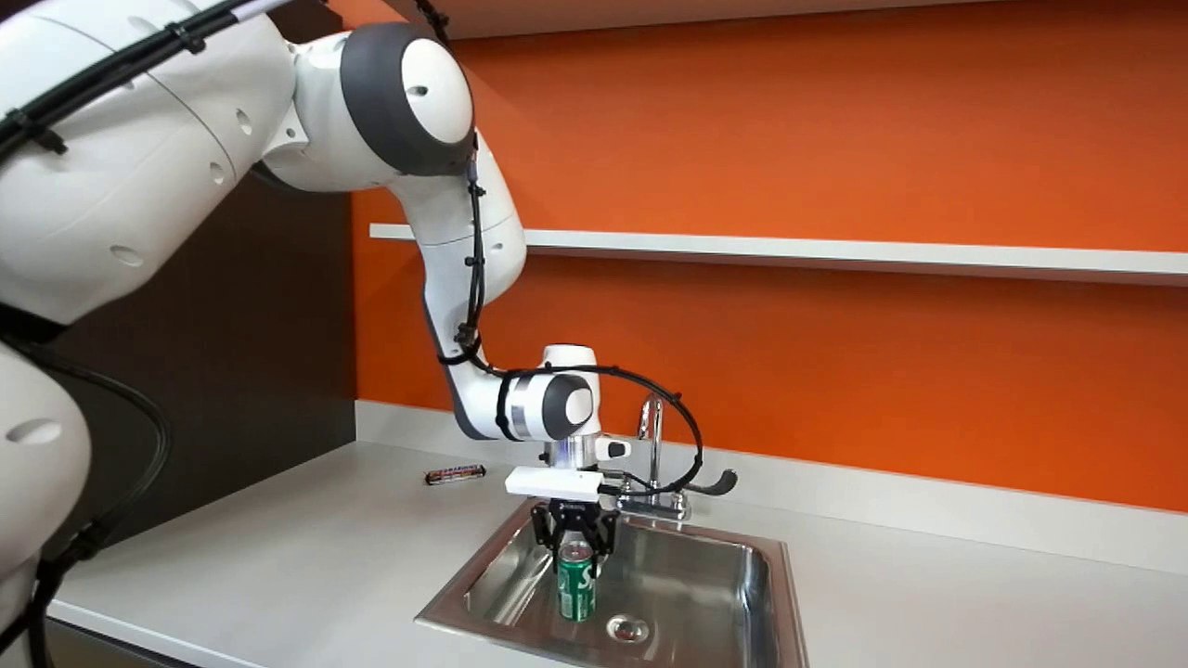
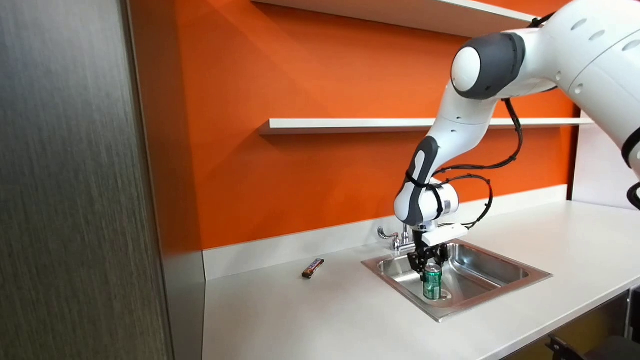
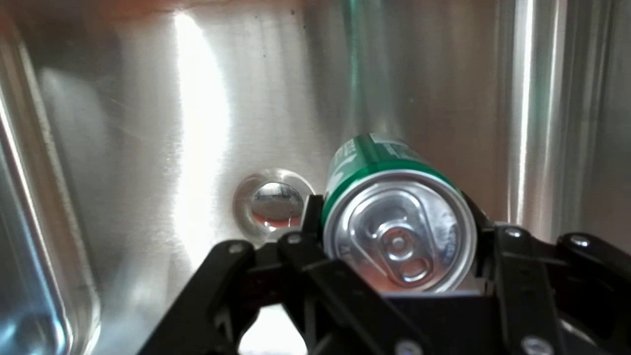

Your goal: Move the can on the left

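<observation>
The fingers (image 3: 312,219) grip the upright green can (image 1: 576,594) inside the sink (image 1: 687,571); the grasping step looks done, so the next move probably calls for lifting it straight out, then carrying it left

Can (image 1: 576,594): small, green and cylindrical, with pale lettering on its side, seen in both exterior views and from above in the wrist view.
Lid (image 3: 400,231): silvery and round, the pull tab lying flat, a faint orange reflection toward one edge.
Pose: upright in both exterior views, lid uppermost.
Grip: held near the top between two black fingers (image 3: 312,214), one against each side.
Place: inside the steel sink (image 1: 790,594), just beside the round drain (image 3: 274,204), which shows to the left of the can in the wrist view.
Base: whether it touches the sink floor cannot be told from these views.
</observation>
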`<control>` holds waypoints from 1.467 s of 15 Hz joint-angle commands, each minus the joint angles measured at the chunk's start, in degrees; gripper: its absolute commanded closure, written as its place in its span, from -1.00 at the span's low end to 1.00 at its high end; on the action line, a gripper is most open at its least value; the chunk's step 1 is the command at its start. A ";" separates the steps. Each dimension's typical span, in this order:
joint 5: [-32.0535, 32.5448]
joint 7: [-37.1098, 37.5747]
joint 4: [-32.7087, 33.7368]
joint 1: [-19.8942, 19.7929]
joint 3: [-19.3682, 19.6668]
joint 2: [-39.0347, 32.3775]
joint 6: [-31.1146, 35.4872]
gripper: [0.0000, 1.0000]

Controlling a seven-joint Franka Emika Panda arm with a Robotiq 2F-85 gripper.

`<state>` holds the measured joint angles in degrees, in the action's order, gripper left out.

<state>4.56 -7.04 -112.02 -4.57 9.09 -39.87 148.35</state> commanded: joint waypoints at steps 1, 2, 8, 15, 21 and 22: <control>1.55 1.06 -4.07 0.34 -0.54 6.53 -1.34 0.21; 1.55 0.90 -4.72 0.39 -0.73 7.54 -1.53 0.21; 1.45 0.14 -9.52 0.79 -2.15 14.01 -2.59 0.21; 2.34 -1.24 -13.82 2.63 -5.02 21.89 -8.30 0.21; 3.69 -2.50 -15.39 5.44 -8.51 23.85 -11.35 0.21; 3.85 -2.57 -15.39 5.98 -9.12 23.50 -11.62 0.21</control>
<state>7.06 -8.27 -126.19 0.72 1.61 -18.23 138.95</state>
